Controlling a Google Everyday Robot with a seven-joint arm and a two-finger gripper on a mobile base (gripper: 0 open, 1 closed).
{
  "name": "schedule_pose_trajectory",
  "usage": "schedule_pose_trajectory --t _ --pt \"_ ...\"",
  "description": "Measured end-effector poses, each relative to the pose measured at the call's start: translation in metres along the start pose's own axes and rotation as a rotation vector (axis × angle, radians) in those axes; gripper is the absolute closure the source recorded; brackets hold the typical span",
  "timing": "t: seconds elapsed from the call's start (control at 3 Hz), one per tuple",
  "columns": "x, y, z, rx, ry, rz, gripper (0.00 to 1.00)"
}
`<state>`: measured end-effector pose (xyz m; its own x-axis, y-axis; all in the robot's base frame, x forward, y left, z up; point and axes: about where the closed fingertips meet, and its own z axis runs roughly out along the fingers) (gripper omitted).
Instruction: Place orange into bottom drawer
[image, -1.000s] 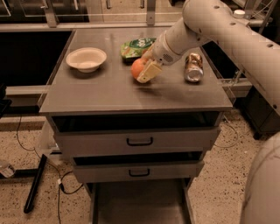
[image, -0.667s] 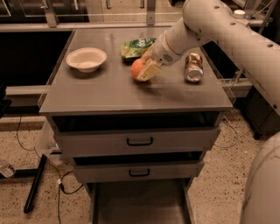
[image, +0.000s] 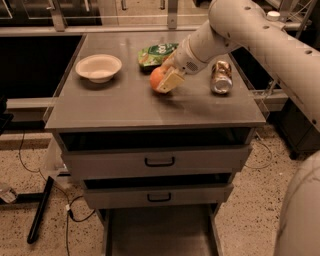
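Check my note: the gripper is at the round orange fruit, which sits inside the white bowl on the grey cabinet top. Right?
Not quite. The camera view shows the round orange fruit resting directly on the grey cabinet top, apart from the white bowl, not inside it. The gripper is indeed at the fruit.

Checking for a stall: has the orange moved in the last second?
No. The orange sits at the same spot just in front of the green bag, with the end effector at it.

Lab workspace — grey drawer cabinet, speckled floor, loose cables, fingers gripping orange
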<state>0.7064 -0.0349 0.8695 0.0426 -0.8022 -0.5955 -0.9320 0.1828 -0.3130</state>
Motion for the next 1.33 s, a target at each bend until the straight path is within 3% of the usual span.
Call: schedule_pose_trajectory --t 0.67,1.0,1.33 --pt "-0.006 -0.001 -0.005 -0.017 -0.019 0.002 1.0" --pt "-0.01 0.018 -0.032 -0.003 -0.062 -0.035 1.0" --pt "0.003 0.055 -0.073 0.032 -0.095 -0.072 1.0"
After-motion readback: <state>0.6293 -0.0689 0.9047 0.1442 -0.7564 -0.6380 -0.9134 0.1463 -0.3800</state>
